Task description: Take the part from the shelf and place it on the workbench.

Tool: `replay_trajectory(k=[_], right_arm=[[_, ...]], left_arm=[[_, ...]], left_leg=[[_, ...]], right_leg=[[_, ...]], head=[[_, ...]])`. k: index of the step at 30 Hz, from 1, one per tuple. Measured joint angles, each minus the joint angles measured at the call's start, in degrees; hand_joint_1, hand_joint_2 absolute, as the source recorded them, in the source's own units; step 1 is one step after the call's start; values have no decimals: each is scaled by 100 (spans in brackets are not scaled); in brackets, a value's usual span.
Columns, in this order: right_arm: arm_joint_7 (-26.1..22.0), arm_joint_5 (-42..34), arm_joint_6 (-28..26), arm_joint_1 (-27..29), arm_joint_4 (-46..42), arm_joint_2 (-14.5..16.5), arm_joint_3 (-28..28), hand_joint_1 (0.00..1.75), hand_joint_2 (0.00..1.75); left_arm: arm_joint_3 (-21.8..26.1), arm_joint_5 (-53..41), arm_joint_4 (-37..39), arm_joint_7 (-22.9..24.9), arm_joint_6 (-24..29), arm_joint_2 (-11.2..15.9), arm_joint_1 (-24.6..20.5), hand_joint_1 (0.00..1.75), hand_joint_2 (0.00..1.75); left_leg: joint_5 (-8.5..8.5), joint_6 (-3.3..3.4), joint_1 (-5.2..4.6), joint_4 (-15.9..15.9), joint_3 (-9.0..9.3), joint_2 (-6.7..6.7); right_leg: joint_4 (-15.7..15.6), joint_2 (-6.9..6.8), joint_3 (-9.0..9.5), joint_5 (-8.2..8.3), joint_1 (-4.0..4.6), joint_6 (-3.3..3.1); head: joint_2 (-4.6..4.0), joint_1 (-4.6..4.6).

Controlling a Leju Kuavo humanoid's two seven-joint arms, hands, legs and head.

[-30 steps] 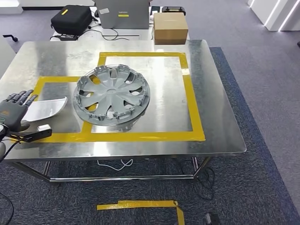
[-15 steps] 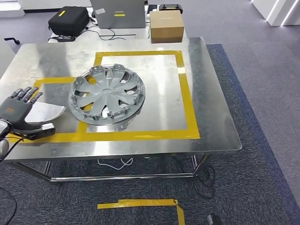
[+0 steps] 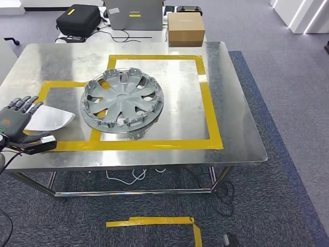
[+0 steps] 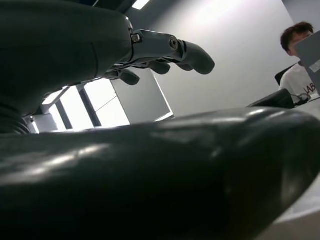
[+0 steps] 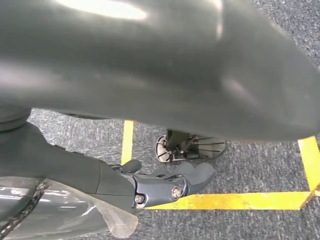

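Two hands hold nothing: the left hand (image 3: pixel 15 123), fingers spread at the head view's left edge beside the round grey plastic wheel cover (image 3: pixel 122 103) lying mid-frame on the steel worktop (image 3: pixel 236 123), and the right hand (image 5: pixel 151 187), loosely extended over grey carpet.

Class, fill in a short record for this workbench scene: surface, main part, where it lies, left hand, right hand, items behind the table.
Surface: metal workbench marked with yellow tape
Main part: grey wheel cover
Where it lies: on the workbench, across the tape between the two outlines
Left hand: left hand over the white part, fingers spread
Right hand: right hand hanging above carpet, holding nothing
Behind the table: cardboard box, black case
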Motion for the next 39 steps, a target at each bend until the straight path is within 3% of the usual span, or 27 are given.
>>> replay_trajectory(k=[2,3,4,5,6,9,10,12,13,14,15,17,18,19,20,22,24,25,27,28,30,32,33,34,35,37,39], right_arm=[[8,-1,0,-3,0,0,3,0,0],[13,-1,1,-3,0,0,5,0,0],[19,-1,1,-3,0,0,10,0,0],[25,-1,1,-3,0,0,16,0,0],[34,-1,1,-6,0,0,22,0,0],[57,3,1,-39,0,-5,36,0,0],[61,4,1,-49,0,-7,39,0,0],[91,17,23,-52,0,-9,52,0,0],[124,28,55,-53,0,-11,66,0,0],[162,39,90,-55,0,-20,78,0,0],[200,46,128,-59,0,-31,88,0,0],[257,48,176,-67,0,-55,97,0,0],[281,44,195,-70,0,-59,102,0,0],[304,39,211,-73,0,-61,110,0,0],[330,31,226,-77,-1,-61,120,0,0],[375,17,252,-92,-5,-61,135,0,0],[402,7,264,-119,-12,-61,140,0,0],[410,1,267,-133,-16,-61,142,0,0],[420,-12,272,-147,-17,-62,144,0,0],[423,-16,273,-146,-17,-62,145,0,0],[428,-20,272,-141,-17,-63,146,0,0],[431,-22,272,-144,-20,-63,153,0,0],[433,-26,271,-147,-21,-63,159,0,0],[434,-30,269,-148,-22,-63,166,0,0],[435,-33,266,-149,-23,-64,172,0,0],[434,-38,257,-148,-27,-66,178,0,0],[428,-39,254,-145,-39,-72,180,0,0]], left_arm=[[4,0,-6,5,-8,-4,4,0,0],[4,-1,-6,6,-11,-5,11,0,0],[4,-1,-6,6,-15,-5,19,0,0],[4,-1,-6,6,-20,-4,28,0,0],[4,0,-6,6,-22,-2,37,0,0],[18,9,-7,5,-25,13,49,0,0],[25,13,-8,5,-26,16,51,0,0],[33,15,-8,4,-37,19,62,0,0],[34,8,-8,4,-48,20,67,0,0],[34,-1,-8,4,-59,22,69,0,0],[34,-10,-7,5,-68,21,68,0,0],[34,-31,-7,6,-75,10,63,0,0],[34,-38,-6,6,-75,2,68,0,0],[33,-45,-6,1,-73,-3,72,0,0],[33,-50,-6,-12,-70,-2,73,0,0],[33,-54,-6,-53,-58,19,55,0,0],[35,-61,-6,-92,-42,43,10,0,0],[36,-63,-5,-103,-33,53,-11,0,0],[36,-66,-4,-107,-16,59,-29,0,0],[36,-72,-3,-107,-12,57,-34,0,0],[34,-90,-1,-107,-9,52,-41,0,0],[34,-106,0,-107,-5,52,-43,0,0],[34,-110,1,-107,2,53,-38,0,0],[34,-108,1,-107,18,54,-31,0,0],[35,-99,1,-107,47,60,-16,0,0],[37,-77,0,-107,119,90,24,0,0],[42,-58,-1,-107,174,148,55,0,0]], left_leg=[[73,42,-2,0,-94,4],[115,44,-3,1,-151,5],[159,40,-4,1,-209,4],[205,32,-4,2,-265,4],[253,19,-5,2,-319,2],[397,-54,-16,4,-432,-1],[454,-89,-16,-10,-446,1],[567,-166,-6,-68,-455,2],[528,-202,5,-64,-474,-1],[375,-233,11,22,-511,-4],[115,-259,18,228,-570,-7],[-474,-304,25,934,-708,-8],[-626,-321,25,1275,-740,-7],[-642,-333,25,1475,-707,-7],[-552,-336,25,1469,-581,-7],[-341,-321,24,900,-64,-7],[-364,-266,7,195,424,-14],[-411,-230,-6,10,529,-16],[-375,-138,-16,-69,503,-9],[-320,-91,-9,-81,459,-1],[-182,-3,13,-103,321,17],[-38,29,11,-97,138,19],[36,25,10,-94,42,18],[107,15,10,-91,-51,18],[178,0,10,-88,-142,17],[306,-47,8,-79,-292,18],[424,-110,-3,-67,-380,28]], right_leg=[[716,-4,-248,-474,-13,49],[1027,-4,-335,-621,-17,64],[1169,-5,-337,-651,-17,70],[1103,-5,-237,-572,-17,67],[832,-5,-26,-422,-16,54],[-302,-1,756,-161,2,-22],[-483,3,852,-158,14,-44],[-555,2,802,-84,21,-104],[-576,-7,770,-21,16,-150],[-596,-18,735,55,7,-201],[-612,-30,685,137,-3,-243],[-601,-41,540,276,7,-286],[-589,-44,453,341,10,-287],[-572,-45,361,399,12,-285],[-548,-46,267,452,11,-275],[-481,-42,97,536,9,-239],[-410,-36,-21,605,25,-182],[-391,-34,-57,644,32,-149],[-385,-33,-102,715,33,-78],[-349,-30,-144,663,27,-44],[1,-25,-314,251,11,26],[719,-23,-524,-297,-9,86],[1042,-25,-571,-419,-18,105],[1221,-25,-548,-398,-23,119],[1201,-25,-422,-259,-28,122],[604,-23,127,1,-32,99],[-226,-12,735,-56,-19,34]], head=[[0,14],[0,14],[0,13],[0,14],[0,14],[0,11],[0,12],[0,12],[0,14],[0,0],[0,-11],[0,-33],[0,-32],[0,-32],[0,-32],[0,-34],[0,-30],[0,-31],[0,-35],[0,-39],[0,-20],[0,6],[0,7],[0,7],[0,8],[0,9],[0,5]])
